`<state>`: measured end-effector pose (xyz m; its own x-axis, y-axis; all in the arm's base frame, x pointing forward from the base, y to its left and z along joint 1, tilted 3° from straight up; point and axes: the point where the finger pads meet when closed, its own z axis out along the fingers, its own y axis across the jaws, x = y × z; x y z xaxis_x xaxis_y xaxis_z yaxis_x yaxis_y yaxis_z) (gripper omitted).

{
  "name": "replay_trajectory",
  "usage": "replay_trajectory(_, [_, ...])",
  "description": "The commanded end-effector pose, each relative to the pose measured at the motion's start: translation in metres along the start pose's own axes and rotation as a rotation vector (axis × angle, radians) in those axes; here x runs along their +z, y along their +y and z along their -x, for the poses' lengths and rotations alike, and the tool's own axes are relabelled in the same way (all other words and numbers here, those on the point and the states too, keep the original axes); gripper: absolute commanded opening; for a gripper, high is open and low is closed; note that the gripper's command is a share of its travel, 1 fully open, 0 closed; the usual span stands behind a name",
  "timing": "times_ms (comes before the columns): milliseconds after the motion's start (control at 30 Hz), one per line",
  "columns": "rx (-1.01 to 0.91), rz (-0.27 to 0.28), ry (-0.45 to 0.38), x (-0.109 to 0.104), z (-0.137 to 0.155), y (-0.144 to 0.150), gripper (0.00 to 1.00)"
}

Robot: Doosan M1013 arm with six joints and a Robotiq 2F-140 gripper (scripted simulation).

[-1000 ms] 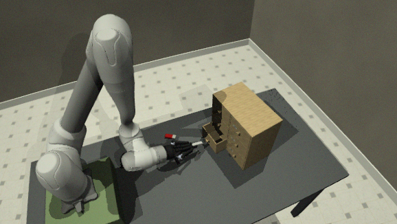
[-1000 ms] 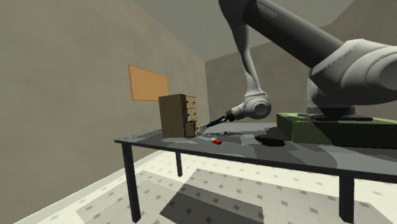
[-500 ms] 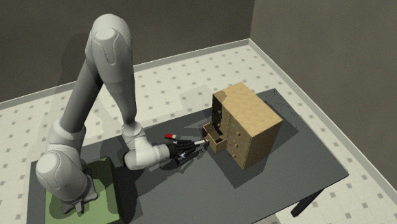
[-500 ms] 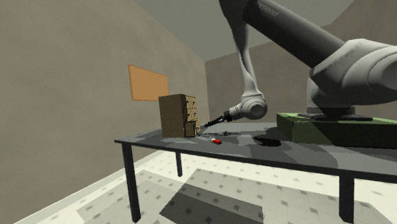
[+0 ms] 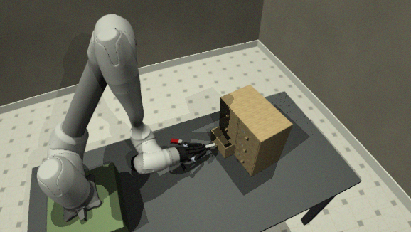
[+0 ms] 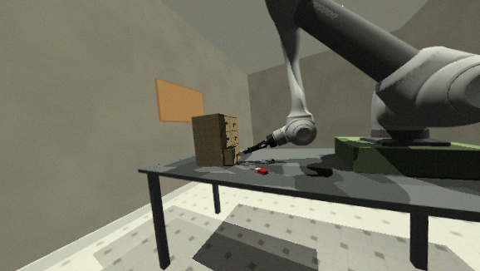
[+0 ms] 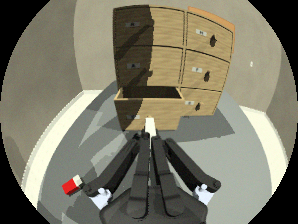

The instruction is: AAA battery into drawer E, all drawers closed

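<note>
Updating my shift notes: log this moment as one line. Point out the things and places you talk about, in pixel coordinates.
hand [image 5: 212, 145] [image 6: 243, 153] [image 7: 149, 123]: shut, at drawer front | bottom drawer [image 5: 226, 151] [image 6: 229, 157] [image 7: 165, 116]: open, label unreadable | red-and-white item [image 5: 175, 141] [image 6: 262, 170] [image 7: 70, 186]: on table

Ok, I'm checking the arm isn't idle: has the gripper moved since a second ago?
Yes. In the top view, the gripper has moved forward, toward the chest, which stands in the same place.
</note>
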<state>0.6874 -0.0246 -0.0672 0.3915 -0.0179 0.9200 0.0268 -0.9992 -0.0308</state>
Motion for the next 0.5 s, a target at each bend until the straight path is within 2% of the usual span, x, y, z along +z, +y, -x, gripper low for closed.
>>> replay_trajectory(0, [0.0,0.0,0.0,0.005,-0.002,0.0,0.0])
replay_trajectory(467, [0.0,0.0,0.0,0.025,-0.009,0.0,0.0])
